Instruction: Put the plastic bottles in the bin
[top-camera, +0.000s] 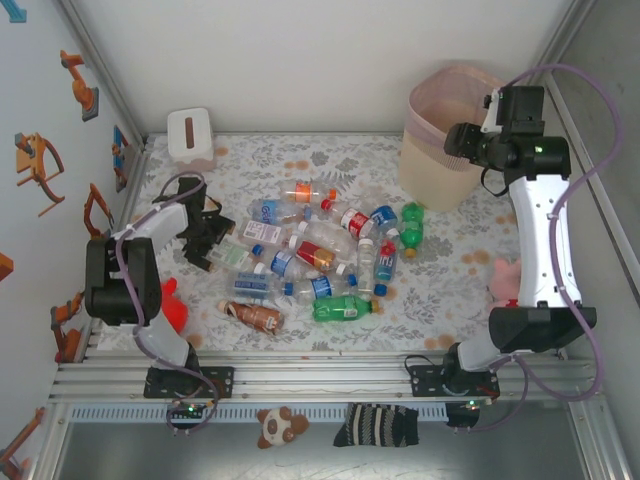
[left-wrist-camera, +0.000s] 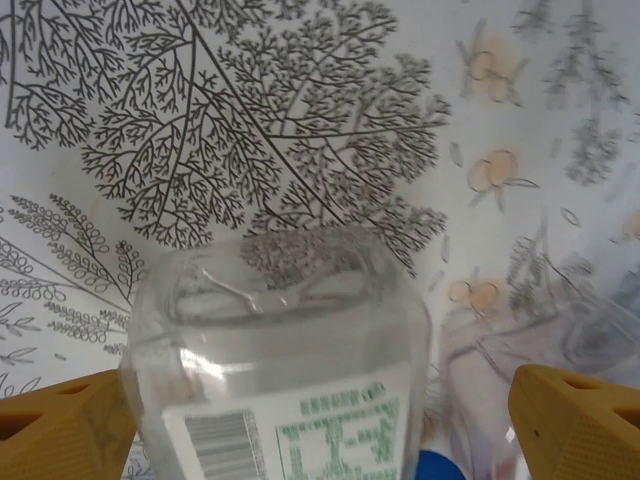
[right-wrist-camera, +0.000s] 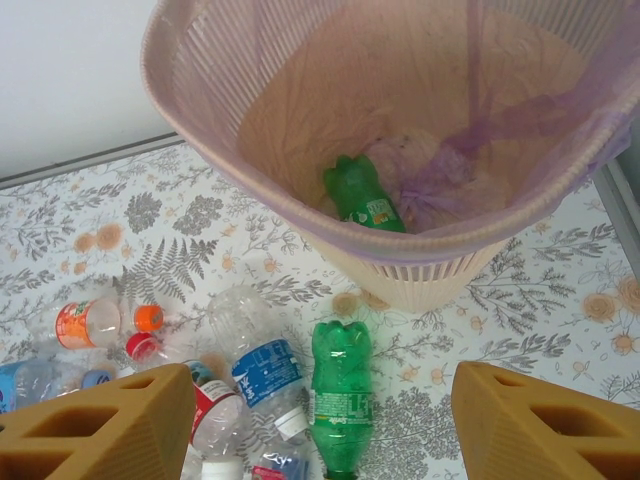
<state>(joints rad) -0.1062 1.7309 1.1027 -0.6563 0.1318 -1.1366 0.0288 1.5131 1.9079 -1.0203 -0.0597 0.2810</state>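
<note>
Left wrist view: my left gripper (left-wrist-camera: 318, 428) stands wide, its yellow-orange fingers (left-wrist-camera: 60, 432) on either side of a clear square-shouldered plastic bottle with a green-printed label and barcode (left-wrist-camera: 280, 350); one finger is just beside the bottle's wall, the other well apart from it; nothing is clenched.
Bottle's place: it lies on the grey floral tablecloth (left-wrist-camera: 250, 120); in the top view my left gripper sits at the left edge of the heap of plastic bottles (top-camera: 315, 255).
Right wrist view: my right gripper (right-wrist-camera: 320, 420) is spread and empty, hovering by the near side of the tall round pale beige-pink plastic bin (right-wrist-camera: 290, 110); one green plastic bottle (right-wrist-camera: 365, 195) lies at the bin's bottom; a second green bottle (right-wrist-camera: 338, 395) lies on the cloth just in front of the bin.
Step in hand: I judge my left side is lining up a pick on the clear bottle; most of the heap is not yet binned.
Next move: centre the bottle between the jaws; close until both pads bear on its walls; thin plastic will likely dent or slip if squeezed off-centre; then lift clear of the neighbours and carry it across to the bin, which stands well apart from this spot.
</note>
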